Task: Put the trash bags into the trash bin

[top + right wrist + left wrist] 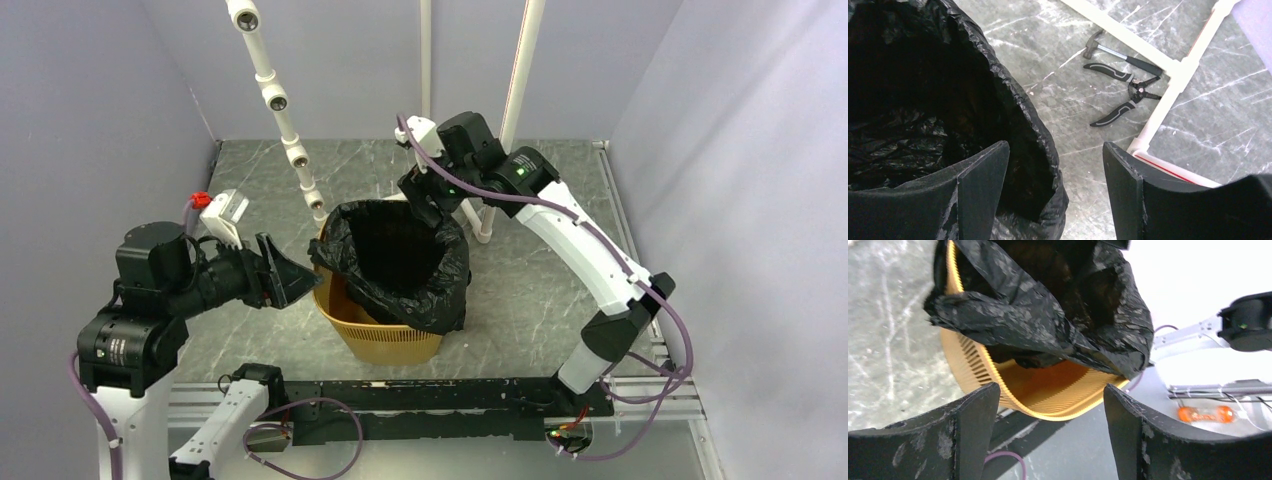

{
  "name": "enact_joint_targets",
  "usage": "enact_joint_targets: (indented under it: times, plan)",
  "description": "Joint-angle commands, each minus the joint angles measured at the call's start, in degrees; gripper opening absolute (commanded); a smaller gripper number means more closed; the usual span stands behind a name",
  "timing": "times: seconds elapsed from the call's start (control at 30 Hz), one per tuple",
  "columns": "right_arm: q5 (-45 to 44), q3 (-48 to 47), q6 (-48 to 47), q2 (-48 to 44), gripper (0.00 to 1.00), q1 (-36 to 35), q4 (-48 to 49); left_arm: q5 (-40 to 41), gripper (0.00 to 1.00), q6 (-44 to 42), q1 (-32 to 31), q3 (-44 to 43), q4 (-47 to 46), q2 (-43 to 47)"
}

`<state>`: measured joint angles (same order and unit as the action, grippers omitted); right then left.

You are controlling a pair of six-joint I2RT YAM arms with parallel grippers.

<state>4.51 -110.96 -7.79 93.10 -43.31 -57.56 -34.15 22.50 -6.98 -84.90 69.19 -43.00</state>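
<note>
The yellow-orange trash bin (pixel 385 342) stands mid-table. A glossy black trash bag (pixel 400 260) sits in it, its mouth open and folded over the far and right rim; the near-left rim (pixel 1013 400) is bare. My left gripper (pixel 290 278) is open and empty, just left of the bin; the bin and bag (pixel 1038 315) lie ahead of its jaws (pixel 1050 410). My right gripper (pixel 425 205) is open above the bin's far-right rim, one finger over the bag's inside, the bag's edge (pixel 1033 130) between the jaws (pixel 1055 165), not gripped.
A hammer (pixel 1120 52) and black-handled pliers (pixel 1125 95) lie on the marble top beyond the bin. White pipe frame (pixel 1158 117) runs beside them; white poles (pixel 280 110) stand at the back. A black rail (pixel 440 395) lies along the near edge.
</note>
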Motion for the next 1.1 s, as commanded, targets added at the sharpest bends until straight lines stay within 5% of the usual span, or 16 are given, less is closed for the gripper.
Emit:
enact_joint_targets:
  times: [0.0, 0.27, 0.47, 0.63, 0.87, 1.07]
  plan:
    - [2.01, -2.57, -5.26, 2.73, 0.70, 0.17, -1.78, -10.19, 0.80, 4.18, 0.04, 0.72, 0.23, -1.14]
    - [1.24, -1.15, -5.48, 4.04, 0.48, 0.41, -0.34, -12.95, 0.73, 17.43, 0.04, 5.35, -8.67, -0.56]
    - [-5.40, 5.60, 0.22, -0.83, 0.22, 0.51, 3.95, -6.74, 0.70, 18.70, 0.04, 4.63, -6.92, -0.61]
    - [-9.41, 9.78, 4.71, -5.50, 0.11, 0.51, 5.72, -6.03, 0.68, 18.84, 0.04, 4.36, -9.09, -1.54]
    - [-9.23, 13.76, 7.66, -8.10, 0.10, 0.56, 7.00, -3.98, 0.66, 15.71, 0.04, 4.41, -10.18, -5.46]
    - [-9.85, 15.11, 10.13, -7.47, 0.08, 0.51, 7.06, 0.09, 0.55, 20.25, 0.04, 10.63, -19.13, -3.59]
